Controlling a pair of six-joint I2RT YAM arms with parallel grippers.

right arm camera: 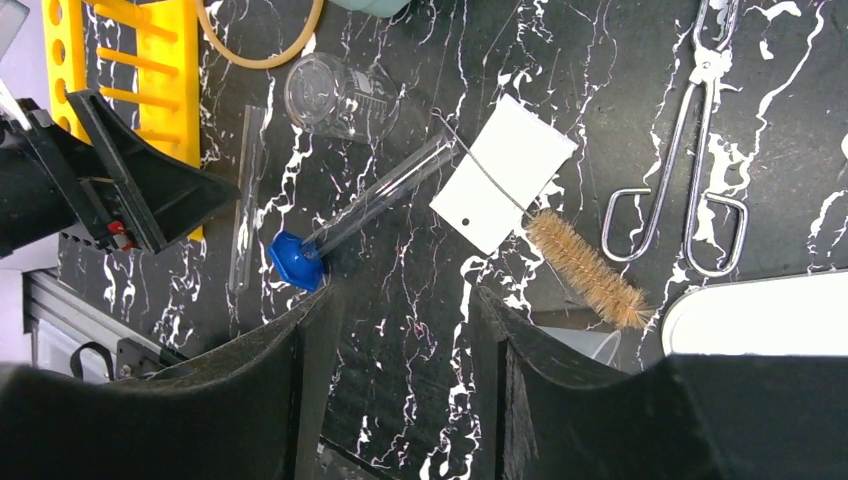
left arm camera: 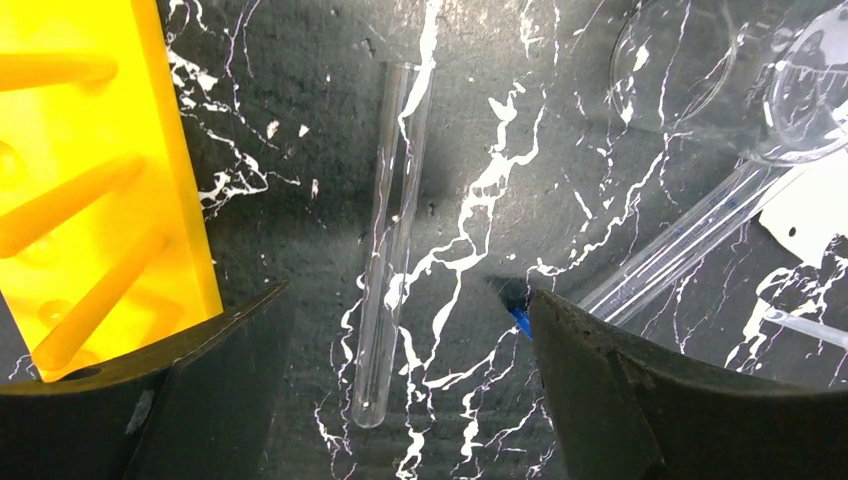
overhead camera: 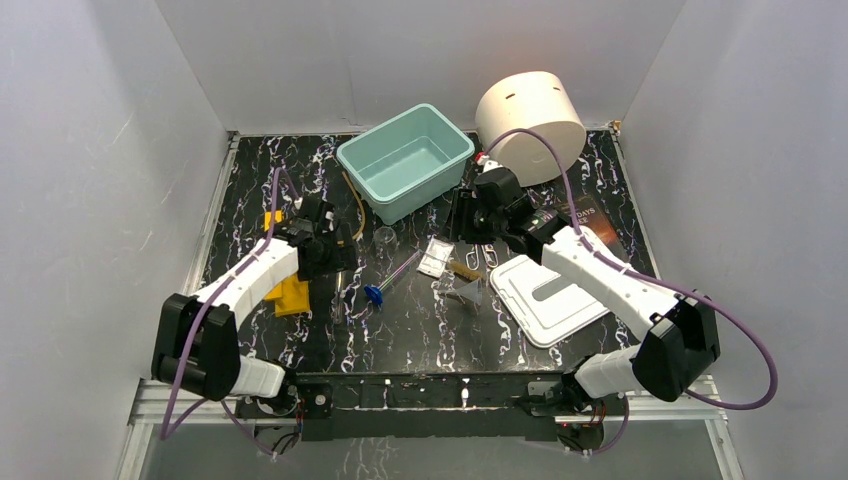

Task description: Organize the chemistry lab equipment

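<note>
My left gripper (overhead camera: 338, 262) is open and low over a bare clear test tube (left arm camera: 390, 230) that lies between its fingers (left arm camera: 600, 380). The blue-capped clear tube (overhead camera: 392, 278) lies just right of it, and its cap (right arm camera: 295, 260) shows in the right wrist view. The tiny glass beaker (right arm camera: 335, 95), flat packet (right arm camera: 505, 170), brush (right arm camera: 585, 265), clear funnel (overhead camera: 468, 292) and amber tubing (right arm camera: 260, 50) lie on the table. My right gripper (right arm camera: 405, 300) is open and empty, held above them.
A teal bin (overhead camera: 405, 160) stands at the back centre, with the cream cylinder (overhead camera: 530, 125) to its right. A yellow tube rack (overhead camera: 288, 290) is beside my left gripper. A white lid (overhead camera: 548, 298), a dark book (overhead camera: 590, 220) and metal tongs (right arm camera: 695, 170) lie to the right.
</note>
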